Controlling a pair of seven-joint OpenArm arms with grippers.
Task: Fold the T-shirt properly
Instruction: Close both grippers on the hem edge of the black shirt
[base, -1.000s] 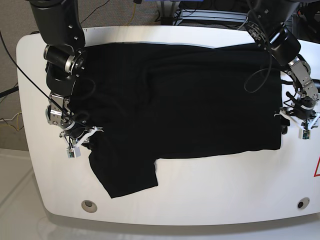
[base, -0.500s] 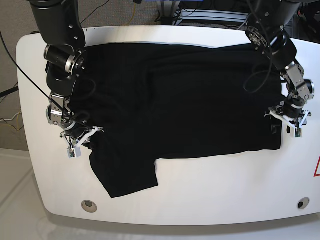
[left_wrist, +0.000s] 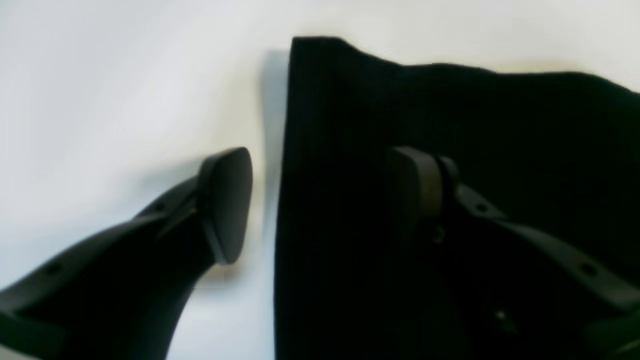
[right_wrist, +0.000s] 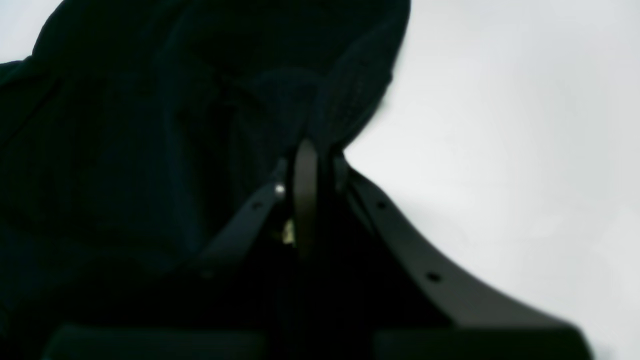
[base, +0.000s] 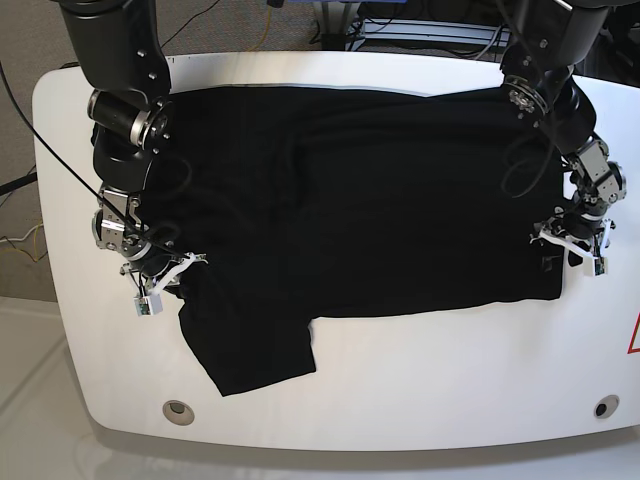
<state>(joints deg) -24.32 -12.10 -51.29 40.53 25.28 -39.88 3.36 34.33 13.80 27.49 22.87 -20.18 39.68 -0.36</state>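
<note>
The T-shirt (base: 360, 200) lies spread flat over most of the white worktop (base: 420, 380), reaching from near its left edge to near its right edge, with one sleeve hanging toward the front left corner. The right gripper (base: 160, 275) is clenched on a bunched fold of cloth by the left edge; its wrist view shows the jaws pinched tight with fabric between them. The left gripper (base: 572, 247) is released, one finger (left_wrist: 227, 202) on bare worktop and the other over the cloth, straddling the hem near the right edge. The cloth looks light, limp and apt to sag, so it wants a hold right at hem or corner
</note>
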